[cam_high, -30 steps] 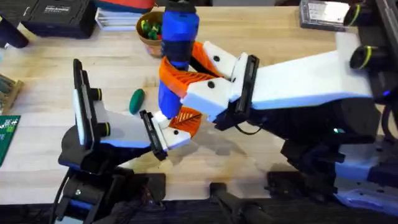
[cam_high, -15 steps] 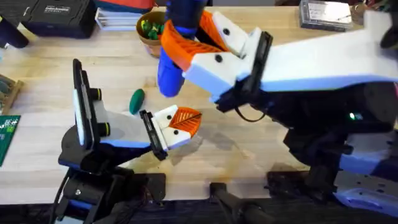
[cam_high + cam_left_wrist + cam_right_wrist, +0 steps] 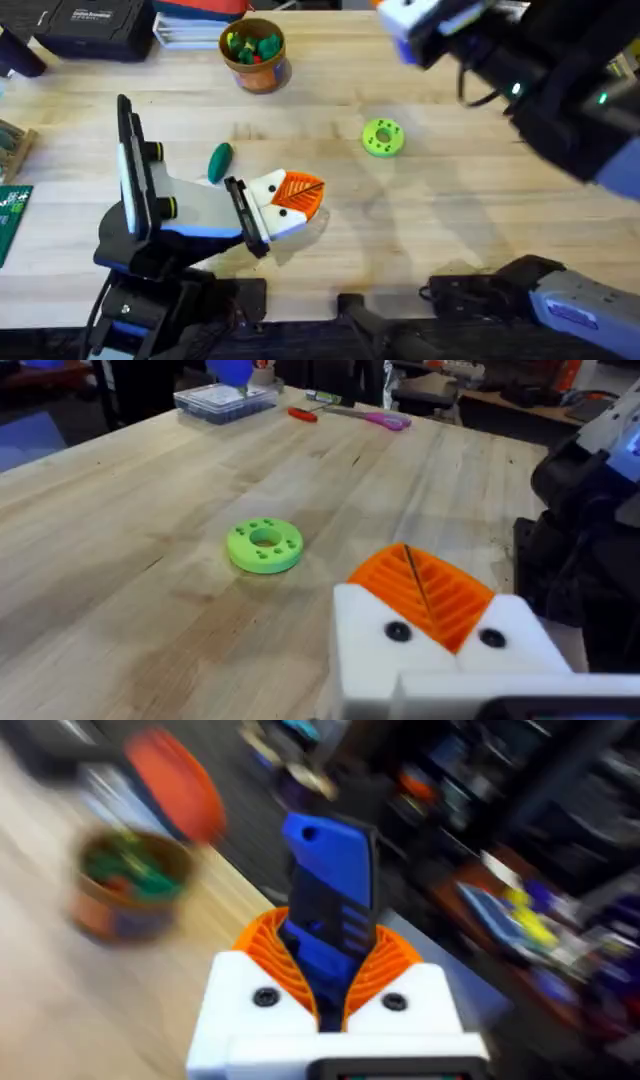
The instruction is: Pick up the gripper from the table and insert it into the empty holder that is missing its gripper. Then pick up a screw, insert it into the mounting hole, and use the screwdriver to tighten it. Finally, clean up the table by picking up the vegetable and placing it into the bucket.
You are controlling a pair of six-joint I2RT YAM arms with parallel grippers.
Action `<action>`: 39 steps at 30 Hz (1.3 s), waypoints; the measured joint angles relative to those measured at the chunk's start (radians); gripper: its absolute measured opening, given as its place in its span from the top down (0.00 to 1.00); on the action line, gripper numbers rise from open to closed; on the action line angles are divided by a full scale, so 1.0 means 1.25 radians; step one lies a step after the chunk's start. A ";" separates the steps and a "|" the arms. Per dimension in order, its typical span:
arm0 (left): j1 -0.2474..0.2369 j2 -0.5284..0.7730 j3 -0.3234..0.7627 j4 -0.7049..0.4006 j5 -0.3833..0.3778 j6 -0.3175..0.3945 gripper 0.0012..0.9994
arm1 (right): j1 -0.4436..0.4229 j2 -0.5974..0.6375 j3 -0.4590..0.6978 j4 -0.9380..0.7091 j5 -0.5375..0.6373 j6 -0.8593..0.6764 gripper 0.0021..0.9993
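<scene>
Left gripper point(image 3: 297, 200): lower centre of overhead view, orange pads pressed together, low over the table point(image 3: 450, 230).
Right gripper point(image 3: 325, 982): pinching the blue screwdriver point(image 3: 328, 910).
Vegetable point(image 3: 220, 161): on table, left of centre.
Bucket point(image 3: 255, 55): top centre, toys inside.
Lime disc point(image 3: 382, 137): right of centre.

A workshop or robotics lab: a light wooden butcher-block table point(image 3: 450, 220) carries a green circuit board point(image 3: 12, 215) at its left edge, a black equipment case point(image 3: 95, 25) at the far left corner, cluttered workbenches point(image 3: 520, 390) beyond.
</scene>
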 joint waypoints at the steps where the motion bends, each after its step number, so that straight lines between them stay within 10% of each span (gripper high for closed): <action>1: 0.000 0.000 0.000 0.000 0.000 0.000 0.99 | -0.032 0.015 0.009 -0.017 0.015 -0.046 0.91; 8: 0.000 0.000 0.000 0.000 0.000 0.000 0.99 | -0.167 0.170 0.021 -0.110 0.089 -0.329 0.92; 20: 0.000 0.000 0.000 0.000 0.000 0.000 0.99 | -0.174 0.396 0.021 -0.150 0.102 -0.438 0.91; 24: 0.000 0.000 0.000 0.000 0.000 0.000 0.99 | -0.164 0.399 0.021 -0.195 0.108 -0.419 0.65; 29: 0.000 0.000 0.000 0.000 0.000 0.000 0.99 | -0.163 0.390 0.036 -0.240 0.115 -0.331 0.03; 36: 0.000 0.000 0.000 0.000 0.000 0.000 0.99 | -0.161 0.320 0.037 -0.323 0.115 -0.156 0.01; 39: 0.000 0.000 0.000 0.000 0.000 0.003 0.66 | -0.161 0.243 0.037 -0.353 0.114 -0.078 0.01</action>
